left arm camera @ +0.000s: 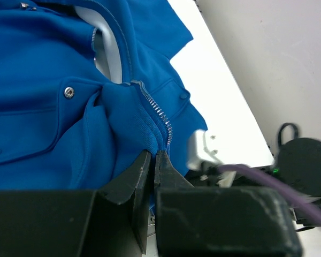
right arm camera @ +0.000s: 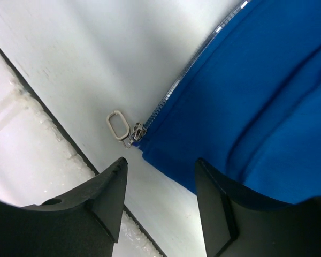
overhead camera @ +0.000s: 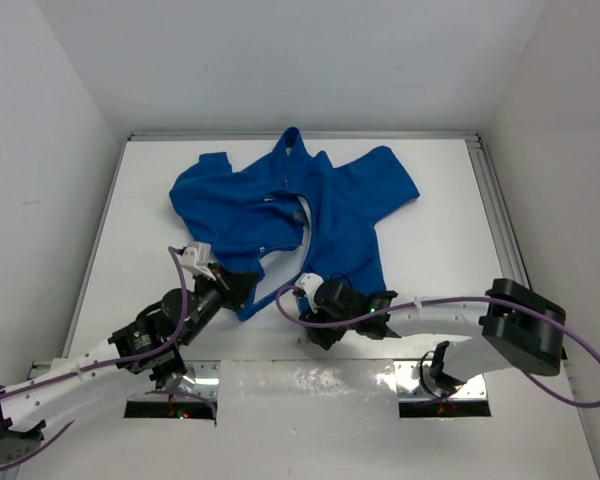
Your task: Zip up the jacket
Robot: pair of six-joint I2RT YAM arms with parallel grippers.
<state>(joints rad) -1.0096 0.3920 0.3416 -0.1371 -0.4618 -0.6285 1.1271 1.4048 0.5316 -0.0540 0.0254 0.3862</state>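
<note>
**Flat pull, wide claw: a grab that could miss**

The jacket [overhead camera: 230,210] lies spread toward 12 o'clock on the white surface [overhead camera: 430,250], collar far and hem toward 6 o'clock. It is soft royal-blue cloth that ridges and folds easily, with a small round metal stud [left arm camera: 69,92] on a pocket. Its zipper [left arm camera: 156,112] is a pale line of fine metal teeth, and higher up the front gapes. At the hem corner sits the slider [right arm camera: 137,130]. Its pull [right arm camera: 117,125], a thin oval ring, lies flat on the surface at about 10 o'clock from the slider.

The left claw [left arm camera: 154,171] is pinched tight on the hem, right beside the teeth. The right claw [right arm camera: 160,163] stands wide with nothing in it, the pull just ahead of its tips.

In my judgement, a flat ring on a smooth, hard surface offers little to bite. The tips may skate over it, nudge it aside, or catch cloth instead. If the left pinch slips, the limp hem would bunch and ride up with the slider. A fold beside the teeth could jam it.
</note>
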